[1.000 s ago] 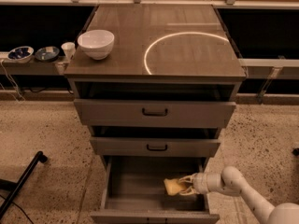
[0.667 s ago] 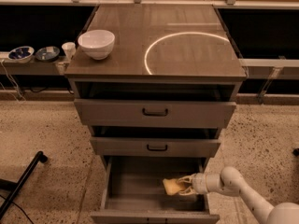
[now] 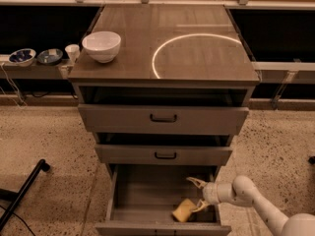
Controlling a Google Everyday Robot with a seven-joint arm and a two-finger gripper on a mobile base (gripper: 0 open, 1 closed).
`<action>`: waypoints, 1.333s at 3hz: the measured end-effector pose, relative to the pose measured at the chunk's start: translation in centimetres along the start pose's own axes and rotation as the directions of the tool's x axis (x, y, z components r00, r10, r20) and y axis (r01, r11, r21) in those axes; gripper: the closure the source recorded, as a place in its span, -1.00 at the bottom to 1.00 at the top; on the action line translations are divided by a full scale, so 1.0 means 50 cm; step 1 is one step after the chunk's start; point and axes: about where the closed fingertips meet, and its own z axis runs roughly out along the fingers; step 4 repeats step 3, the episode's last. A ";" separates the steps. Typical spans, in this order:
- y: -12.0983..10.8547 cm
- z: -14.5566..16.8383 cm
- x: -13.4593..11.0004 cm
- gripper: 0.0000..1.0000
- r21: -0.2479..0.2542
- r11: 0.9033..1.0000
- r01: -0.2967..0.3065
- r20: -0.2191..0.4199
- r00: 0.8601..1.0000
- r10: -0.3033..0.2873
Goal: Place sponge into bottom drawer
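Camera view, the only one. The bottom drawer [image 3: 140,193] stands pulled out, with the middle drawer [image 3: 165,155] and top drawer [image 3: 163,118] partly out above it. The gripper [image 3: 198,194] is inside the bottom drawer at its right side, reaching in from the lower right on the pale arm [image 3: 246,195]. Its fingers stand spread wide, one raised and one low, with nothing between them. The sponge [image 3: 183,210] lies in the bottom drawer near the front, right of centre, just beside and below the lower finger.

Step in hand, by judgement: the sponge is at rest inside the drawer and the placing looks all but done. The next move calls for lifting the gripper up and back to the right without dragging the sponge on the lower finger, and without striking the drawer's right wall or the middle drawer's front overhead.

Limits of observation: whether the lower finger touches the sponge cannot be told. The drawer's front rim hides part of its floor, so how flat the sponge lies is uncertain. The arm is cut off at the lower right edge; the robot's base is out of view. A white bowl [image 3: 101,45] stands on the cabinet top [image 3: 197,58], well apart from the work.
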 end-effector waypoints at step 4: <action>0.008 -0.078 -0.039 -1.00 -0.094 0.993 -0.075 -0.082 0.994 0.067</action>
